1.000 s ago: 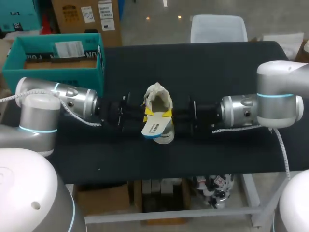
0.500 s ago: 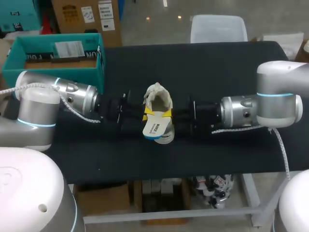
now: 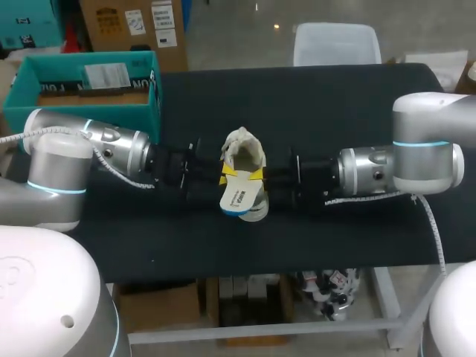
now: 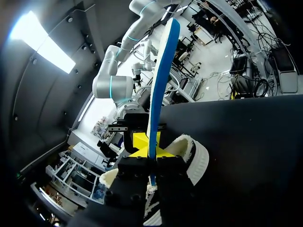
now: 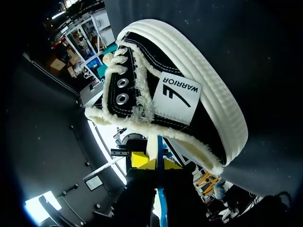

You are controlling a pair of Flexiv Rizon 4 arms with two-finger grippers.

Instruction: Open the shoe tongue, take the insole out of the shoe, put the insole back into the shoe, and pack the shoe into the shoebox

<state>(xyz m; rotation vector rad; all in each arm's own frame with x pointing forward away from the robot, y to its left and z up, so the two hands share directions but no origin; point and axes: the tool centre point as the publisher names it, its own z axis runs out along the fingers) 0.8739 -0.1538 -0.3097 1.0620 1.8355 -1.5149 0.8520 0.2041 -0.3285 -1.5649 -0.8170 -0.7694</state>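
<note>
The shoebox (image 3: 89, 119) is parked at the far left corner of the worktop (image 3: 335, 104), and the shoe hasn't been packed into it yet. The left claw (image 3: 227, 175) is clamped on one edge of the insole (image 3: 238, 197), which is held clear of the shoe (image 3: 245, 152), just over its near end at mid-worktop. The right claw (image 3: 258, 177) is pinched onto the opposite edge. So tongue-opening and insole removal can probably be counted as done. The insole remains to be fed back in and the shoe boxed.
</note>
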